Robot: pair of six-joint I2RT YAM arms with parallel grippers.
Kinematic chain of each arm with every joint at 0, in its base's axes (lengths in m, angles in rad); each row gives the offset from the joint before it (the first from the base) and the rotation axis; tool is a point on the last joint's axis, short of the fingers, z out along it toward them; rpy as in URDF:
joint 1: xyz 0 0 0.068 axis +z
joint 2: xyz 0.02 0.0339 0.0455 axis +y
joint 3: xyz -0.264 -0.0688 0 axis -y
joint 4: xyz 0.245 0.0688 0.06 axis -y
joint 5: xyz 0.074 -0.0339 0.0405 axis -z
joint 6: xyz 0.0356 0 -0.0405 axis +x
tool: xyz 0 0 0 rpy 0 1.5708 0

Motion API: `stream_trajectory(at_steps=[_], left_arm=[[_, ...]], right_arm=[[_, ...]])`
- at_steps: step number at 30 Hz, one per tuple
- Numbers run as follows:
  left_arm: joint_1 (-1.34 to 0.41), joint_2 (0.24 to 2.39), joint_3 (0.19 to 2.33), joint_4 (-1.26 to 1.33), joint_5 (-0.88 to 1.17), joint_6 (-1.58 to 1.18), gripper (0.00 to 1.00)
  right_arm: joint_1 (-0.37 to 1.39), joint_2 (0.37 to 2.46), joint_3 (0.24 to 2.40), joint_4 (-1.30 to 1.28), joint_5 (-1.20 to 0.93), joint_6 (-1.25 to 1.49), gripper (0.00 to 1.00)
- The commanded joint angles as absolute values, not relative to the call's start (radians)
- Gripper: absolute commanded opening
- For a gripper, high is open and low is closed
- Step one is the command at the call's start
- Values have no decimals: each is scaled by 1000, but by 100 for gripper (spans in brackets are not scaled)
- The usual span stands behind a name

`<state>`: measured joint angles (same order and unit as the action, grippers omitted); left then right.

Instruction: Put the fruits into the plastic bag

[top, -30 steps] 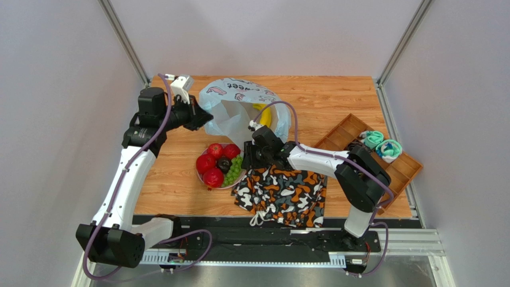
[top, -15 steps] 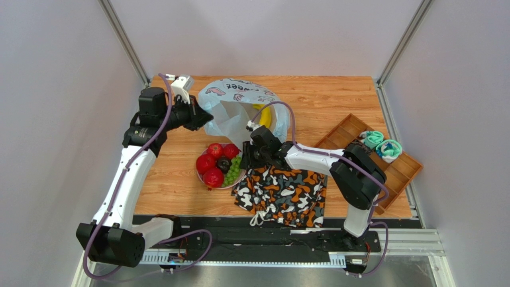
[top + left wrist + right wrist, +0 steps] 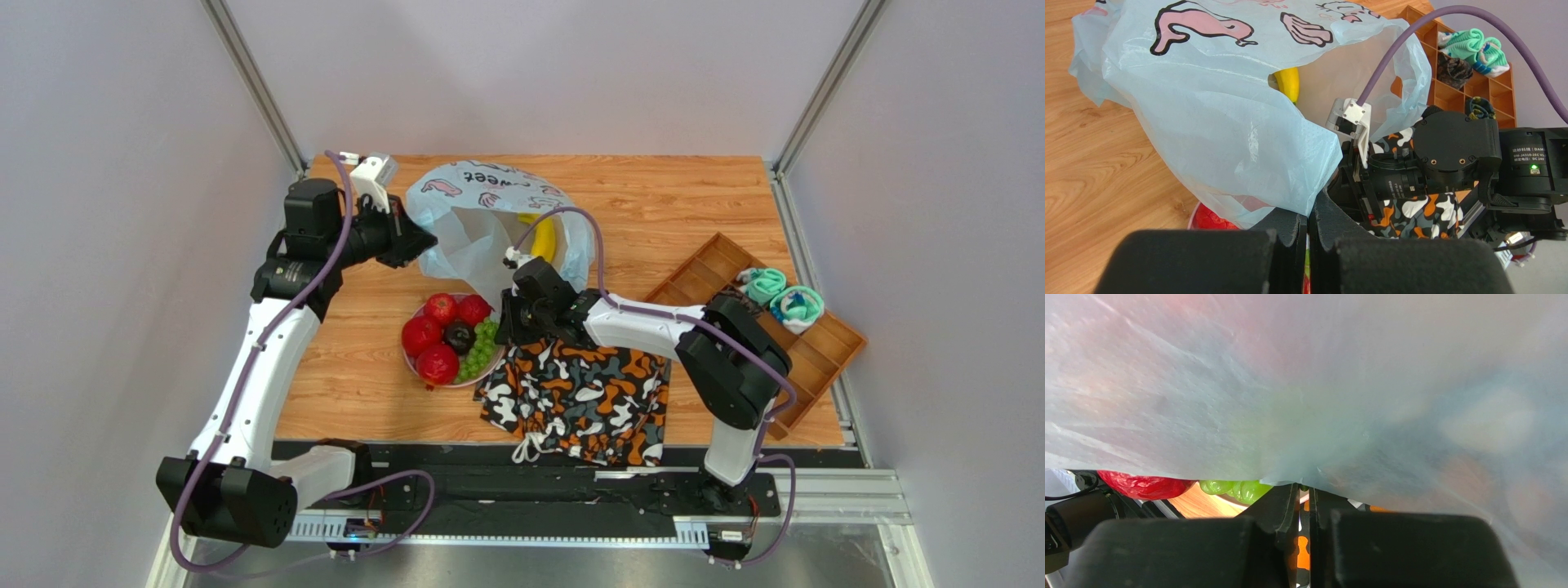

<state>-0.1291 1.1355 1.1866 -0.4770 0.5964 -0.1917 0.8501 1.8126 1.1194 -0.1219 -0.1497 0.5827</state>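
Top external: plastic bag (image 3: 485, 196) half-hides perhaps 2 bananas (image 3: 543, 239).

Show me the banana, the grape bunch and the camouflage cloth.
banana (image 3: 543, 239), top external view, visible yellow part
grape bunch (image 3: 481, 348), top external view, centre of cluster
camouflage cloth (image 3: 583, 390), top external view, its middle

camouflage cloth (image 3: 577, 386) lies beside the pink plate (image 3: 456, 385), wooden tray (image 3: 711, 272) well apart.
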Motion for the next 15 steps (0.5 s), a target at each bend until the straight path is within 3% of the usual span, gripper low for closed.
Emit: stream_trajectory(at_steps=[1,15], left_arm=[[-124,1141,1190,-465,595,-173,0],[-126,1146,1190,-465,595,-178,0]], right_arm=[[853,1769,1140,-97,-137,563,0],[884,1641,1141,-98,-71,471,0]])
